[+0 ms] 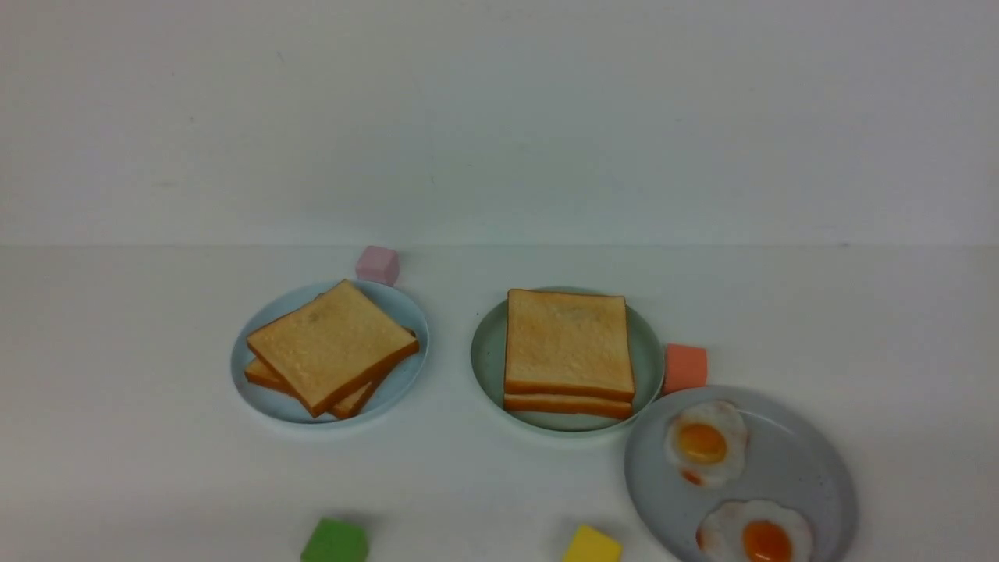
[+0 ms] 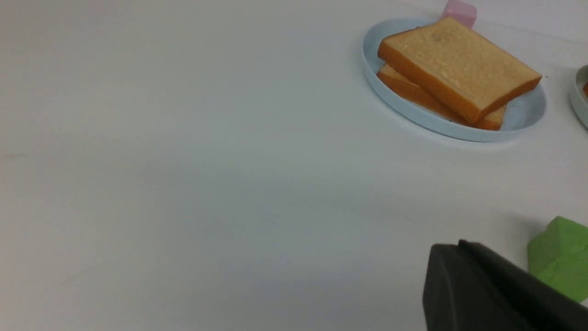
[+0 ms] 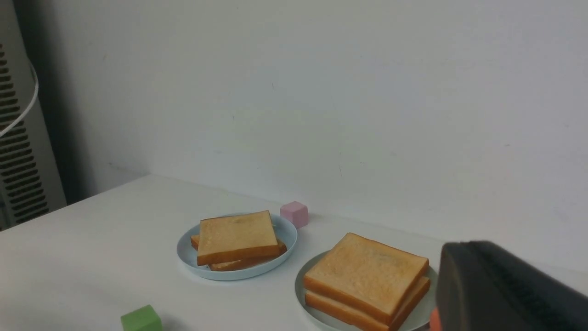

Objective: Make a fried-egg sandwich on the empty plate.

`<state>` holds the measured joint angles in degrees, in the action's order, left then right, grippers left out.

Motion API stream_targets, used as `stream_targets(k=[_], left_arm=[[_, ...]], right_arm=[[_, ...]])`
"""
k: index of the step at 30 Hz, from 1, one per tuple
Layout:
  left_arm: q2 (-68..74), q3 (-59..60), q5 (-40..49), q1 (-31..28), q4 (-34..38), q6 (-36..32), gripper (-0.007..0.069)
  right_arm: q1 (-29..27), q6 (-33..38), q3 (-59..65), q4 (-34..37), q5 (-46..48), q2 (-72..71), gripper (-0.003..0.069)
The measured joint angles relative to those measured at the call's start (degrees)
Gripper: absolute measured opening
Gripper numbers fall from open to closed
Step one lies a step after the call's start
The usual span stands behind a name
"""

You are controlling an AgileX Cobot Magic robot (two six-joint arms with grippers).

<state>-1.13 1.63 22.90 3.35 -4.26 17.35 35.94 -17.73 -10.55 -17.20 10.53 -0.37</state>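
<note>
Left gripper (image 2: 452, 257) low over the white table (image 1: 117, 390), jaws pressed together, holding nothing, just beside the green foam cube (image 1: 335, 541) at the near left. Farther back, a round pale blue plate (image 1: 250, 390) with two spare toast slices (image 1: 332, 343) stacked askew, and a pink cube (image 1: 378, 265) touching or just behind its far rim.

In the middle, the round mint-green plate (image 1: 484, 359) carrying two square golden-brown toast slices (image 1: 568, 339), one on the other, edges nearly flush. No egg visible between them from any view; cannot tell whether one lies inside.

Near centre, a yellow cube (image 1: 591, 546). Right of the mint-green plate, an orange cube (image 1: 685, 368) just beside its rim. Near right, a larger grey plate (image 1: 812, 460) with two white fried eggs with orange yolks (image 1: 705, 443), (image 1: 757, 537).

Right gripper (image 3: 459, 266) with jaws shut as far as can be seen, empty.

Risks, as a judgement: if no egg is inside, lifting the top slice could drag the lower one or shift the plate against the orange cube. A thin, flat egg is hard to pinch off the grey plate. The green cube could be knocked on a left-arm reach.

Stacked toast well apart from both sets of jaws: far and right of the left ones, far and left of the right ones.
</note>
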Motion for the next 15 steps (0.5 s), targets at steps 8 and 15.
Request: stream_targets(k=[8, 15], left_arm=[[0.00, 0.00, 0.00, 0.00, 0.00, 0.00, 0.0008], [0.00, 0.00, 0.00, 0.00, -0.04, 0.00, 0.0017]], right_arm=[[0.00, 0.00, 0.00, 0.00, 0.00, 0.00, 0.0032], [0.00, 0.00, 0.00, 0.00, 0.00, 0.00, 0.0042]])
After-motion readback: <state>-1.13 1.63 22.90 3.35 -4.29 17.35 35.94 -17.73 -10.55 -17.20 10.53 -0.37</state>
